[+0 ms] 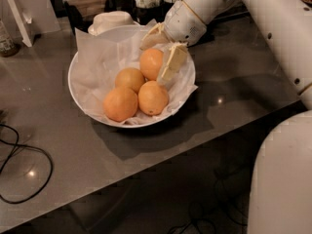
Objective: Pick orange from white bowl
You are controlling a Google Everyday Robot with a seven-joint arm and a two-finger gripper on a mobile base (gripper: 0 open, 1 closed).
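The white bowl (80, 65), lined with crinkled white paper, stands on the grey table and holds several oranges. My gripper (154, 60) reaches in from the upper right and is open. One cream finger (171, 62) is at the right of the farthest orange (150, 63). The other finger (152, 36) is behind that orange. The orange lies between them. Three more oranges lie in front: one in the middle (129, 78), one front left (120, 104), one front right (153, 97).
A smaller cream-white domed dish (111, 21) stands just behind the bowl. A white stand (19, 18) and a bottle (6, 40) are at the far left. A black cable (24, 172) loops at the front left. My arm (273, 28) crosses the right side; the table's front edge runs diagonally.
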